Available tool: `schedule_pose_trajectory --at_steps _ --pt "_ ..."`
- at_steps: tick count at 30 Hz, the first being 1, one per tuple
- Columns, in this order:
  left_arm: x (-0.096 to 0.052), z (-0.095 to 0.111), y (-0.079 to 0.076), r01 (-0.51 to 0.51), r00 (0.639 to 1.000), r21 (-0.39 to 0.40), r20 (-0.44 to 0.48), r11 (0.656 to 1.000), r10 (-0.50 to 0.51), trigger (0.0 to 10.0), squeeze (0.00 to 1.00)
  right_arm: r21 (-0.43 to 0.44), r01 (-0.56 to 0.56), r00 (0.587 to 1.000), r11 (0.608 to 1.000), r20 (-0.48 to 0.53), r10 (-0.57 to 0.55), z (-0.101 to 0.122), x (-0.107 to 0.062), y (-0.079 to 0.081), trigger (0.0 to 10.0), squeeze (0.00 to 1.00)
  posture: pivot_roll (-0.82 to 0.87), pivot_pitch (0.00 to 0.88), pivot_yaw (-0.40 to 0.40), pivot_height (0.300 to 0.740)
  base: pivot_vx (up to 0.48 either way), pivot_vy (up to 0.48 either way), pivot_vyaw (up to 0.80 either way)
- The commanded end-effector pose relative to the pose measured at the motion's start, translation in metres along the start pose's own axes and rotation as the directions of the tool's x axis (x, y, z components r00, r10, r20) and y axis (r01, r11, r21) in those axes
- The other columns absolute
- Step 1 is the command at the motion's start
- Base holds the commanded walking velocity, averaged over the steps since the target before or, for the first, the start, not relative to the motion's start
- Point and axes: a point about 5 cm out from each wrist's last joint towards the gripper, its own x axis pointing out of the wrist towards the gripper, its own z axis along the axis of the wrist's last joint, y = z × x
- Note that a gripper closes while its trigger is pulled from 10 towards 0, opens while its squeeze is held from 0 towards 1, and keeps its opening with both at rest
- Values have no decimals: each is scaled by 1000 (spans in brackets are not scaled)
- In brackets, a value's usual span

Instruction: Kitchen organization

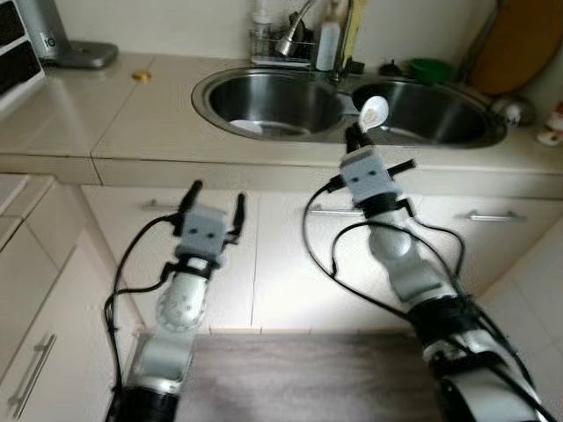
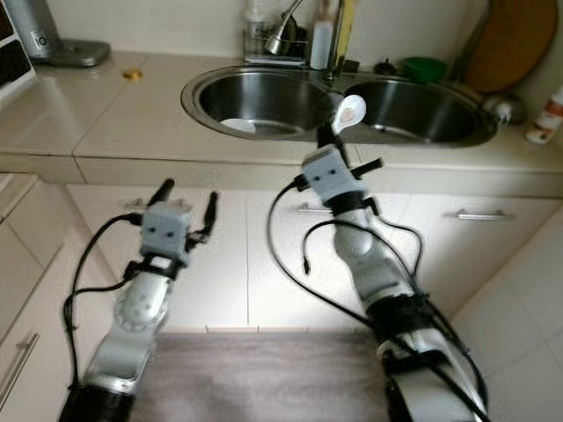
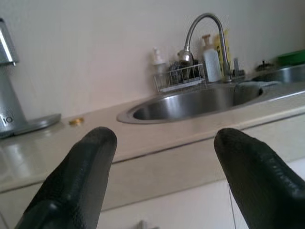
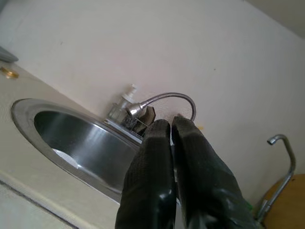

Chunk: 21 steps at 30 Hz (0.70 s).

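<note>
A white spoon [image 1: 374, 112] stands upright over the front rim of the double steel sink [image 1: 201, 91], bowl end up. My right gripper [image 1: 354, 134] is shut on the spoon's handle, just above the counter edge between the two basins. In the right wrist view its fingers [image 4: 147, 167] press together, with the faucet [image 4: 162, 101] behind them. My left gripper [image 1: 217, 195] is open and holds nothing, lower down in front of the cabinet doors [image 1: 154, 229]. The left wrist view looks past its spread fingertips [image 3: 95, 148] at the counter edge and sink.
A white plate [image 1: 249, 126] lies in the left basin. Behind the sink are a dish rack with bottles [image 1: 327, 44], a green bowl [image 1: 429, 68] and a wooden board [image 1: 521, 44]. A silver appliance [image 1: 53, 35] and a small gold cap [image 1: 141, 76] sit on the counter's left. A grey mat [image 1: 299, 378] covers the floor.
</note>
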Motion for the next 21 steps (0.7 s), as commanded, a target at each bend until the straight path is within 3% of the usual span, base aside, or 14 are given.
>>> schedule_pose_trajectory --at_steps 1,15,21 --pt "1 4 -10 31 999 -17 16 999 -31 10000 0 -8 63 998 998 -28 -64 -7 -2 -17 10000 0 130 0 -70 740 296 0 0" --pt "3 5 -11 40 999 -13 20 999 -40 10000 0 -35 60 996 998 -59 -62 -15 -11 -21 10000 0 125 0 -67 740 292 0 0" --pt "2 5 -9 38 999 -7 22 999 -38 10000 0 -59 20 998 998 -64 -24 -18 -26 -21 10000 0 121 0 -70 740 293 0 0"
